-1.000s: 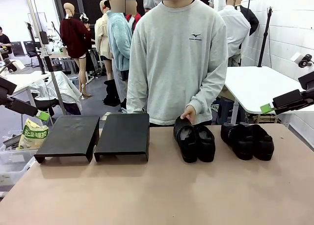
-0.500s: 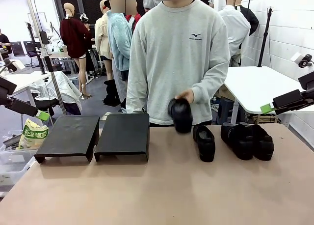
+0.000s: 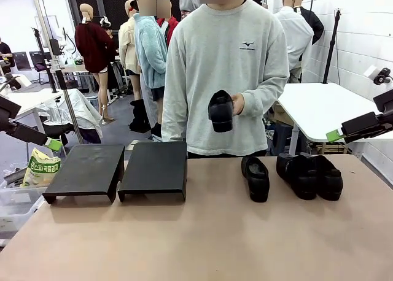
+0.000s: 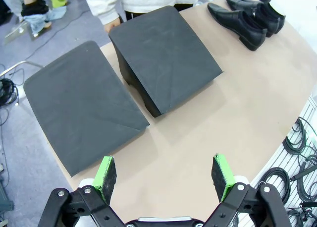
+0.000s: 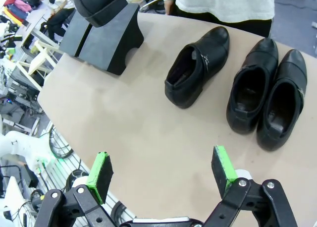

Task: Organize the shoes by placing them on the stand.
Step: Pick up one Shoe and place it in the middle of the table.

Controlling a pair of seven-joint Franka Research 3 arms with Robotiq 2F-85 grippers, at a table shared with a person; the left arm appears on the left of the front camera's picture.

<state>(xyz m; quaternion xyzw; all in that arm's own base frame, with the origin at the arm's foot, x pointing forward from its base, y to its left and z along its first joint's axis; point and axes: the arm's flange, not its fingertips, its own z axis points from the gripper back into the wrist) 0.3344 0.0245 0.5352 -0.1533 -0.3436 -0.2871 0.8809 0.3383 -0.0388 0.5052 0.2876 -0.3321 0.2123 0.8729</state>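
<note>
At the far left, the left gripper point(image 4: 166, 172) is hanging raised beside the table point(image 3: 196, 238), its green-padded fingers spread wide with nothing between them. Just right of it, the stand point(image 3: 153, 165) is sitting on the left half of the table. It is made up of two matte-black sloped panels, set side by side with a narrow gap between them.

Toward the middle, the person point(image 3: 221, 54) is standing at the far side of the table. One hand point(image 3: 238, 103) is holding a black shoe point(image 3: 221, 111) up in front of the chest, well above the table and to the right of the stand.

Below it and slightly right, a single shoe point(image 3: 255, 178) is lying on the tabletop. Near its right side, the pair of shoes point(image 3: 309, 175) is resting with the two pressed against each other.

At the far right, the right gripper point(image 5: 161, 170) is hovering raised over that end of the table — its fingers are wide apart and gripping nothing.
</note>
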